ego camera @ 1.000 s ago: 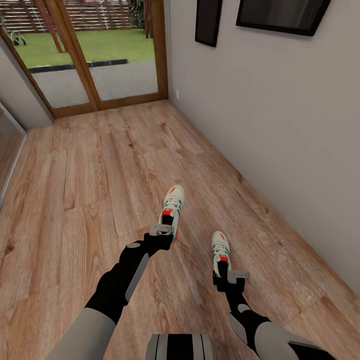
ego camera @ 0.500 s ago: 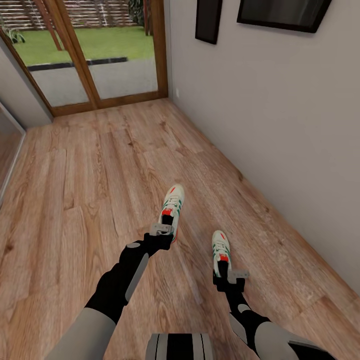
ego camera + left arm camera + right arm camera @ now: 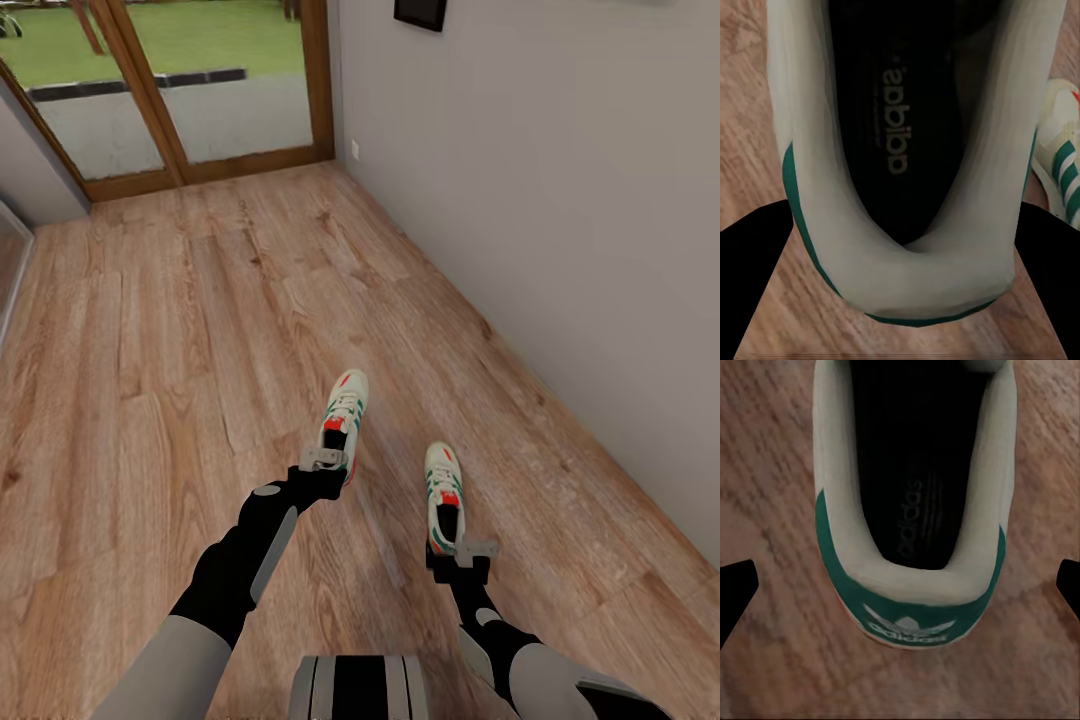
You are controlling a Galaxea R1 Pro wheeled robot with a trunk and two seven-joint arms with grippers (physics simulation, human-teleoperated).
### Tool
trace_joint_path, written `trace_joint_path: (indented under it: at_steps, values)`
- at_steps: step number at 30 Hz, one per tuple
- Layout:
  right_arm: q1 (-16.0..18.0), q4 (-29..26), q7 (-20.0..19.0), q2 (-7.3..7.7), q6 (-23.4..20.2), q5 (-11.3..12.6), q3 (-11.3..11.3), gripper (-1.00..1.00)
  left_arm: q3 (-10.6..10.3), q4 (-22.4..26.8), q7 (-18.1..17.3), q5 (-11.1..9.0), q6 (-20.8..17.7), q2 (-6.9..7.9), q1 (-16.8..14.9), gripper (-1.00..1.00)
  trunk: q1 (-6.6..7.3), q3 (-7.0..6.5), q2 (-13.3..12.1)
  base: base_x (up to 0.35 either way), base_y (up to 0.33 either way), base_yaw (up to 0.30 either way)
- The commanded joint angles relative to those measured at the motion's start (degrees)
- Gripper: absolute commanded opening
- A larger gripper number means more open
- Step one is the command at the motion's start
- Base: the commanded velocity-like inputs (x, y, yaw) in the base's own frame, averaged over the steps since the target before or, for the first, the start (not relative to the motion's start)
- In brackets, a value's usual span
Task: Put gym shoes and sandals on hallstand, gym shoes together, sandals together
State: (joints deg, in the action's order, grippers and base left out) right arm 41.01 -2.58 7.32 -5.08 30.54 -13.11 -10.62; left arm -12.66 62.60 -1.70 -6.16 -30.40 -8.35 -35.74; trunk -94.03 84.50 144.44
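Two cream-white gym shoes with green stripes lie toe-away on the corridor floor (image 3: 180,380). My left gripper (image 3: 333,452) is shut on the heel of the left gym shoe (image 3: 346,400). In the left wrist view its black fingers (image 3: 757,285) press both sides of that shoe (image 3: 967,247), and the other shoe (image 3: 1061,150) shows beside it. My right gripper (image 3: 447,545) stands open behind the heel of the right gym shoe (image 3: 441,480). Its gripper (image 3: 907,574) straddles the green heel tab (image 3: 907,619) with gaps on both sides. The sandals and the hallstand are out of view.
A grey wall (image 3: 560,200) runs along the right, close to the right shoe. A wood-framed glass door (image 3: 200,110) closes the far end. A dark picture frame (image 3: 420,12) hangs on the wall. Open plank floor stretches ahead and to the left.
The whole head view has tilted downward, so the door and wall pictures sit higher in the picture. Both arms and the left shoe keep their places relative to each other, but the right shoe now lies farther ahead of my right gripper.
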Motion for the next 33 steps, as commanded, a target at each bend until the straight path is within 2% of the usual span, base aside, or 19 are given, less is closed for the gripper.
trace_joint_path:
  at_steps: [1,7,14,33]
  values:
    - [0.0,0.0,0.3,-0.02,0.1,-0.6,-0.4,1.0,0.0,0.1,0.1,-0.6,-0.3,0.0,0.0,-1.0,-0.01,0.36,0.0,0.0,0.0,0.0]
    - [0.0,0.0,0.3,-0.02,0.1,-0.6,-0.4,1.0,0.0,0.1,0.1,-0.6,-0.3,0.0,0.0,-1.0,-0.04,1.04,0.0,0.0,0.0,0.0]
    - [0.0,0.0,0.3,-0.02,0.1,-0.6,-0.3,1.0,0.0,0.1,0.1,-0.6,-0.4,0.0,0.0,-1.0,-0.22,2.78,0.1,0.0,0.0,0.0]
    - [0.0,0.0,0.3,-0.02,0.1,-0.6,-0.4,1.0,0.0,0.1,0.1,-0.6,-0.4,0.0,0.0,-1.0,-0.22,3.06,0.1,0.04,0.0,0.0]
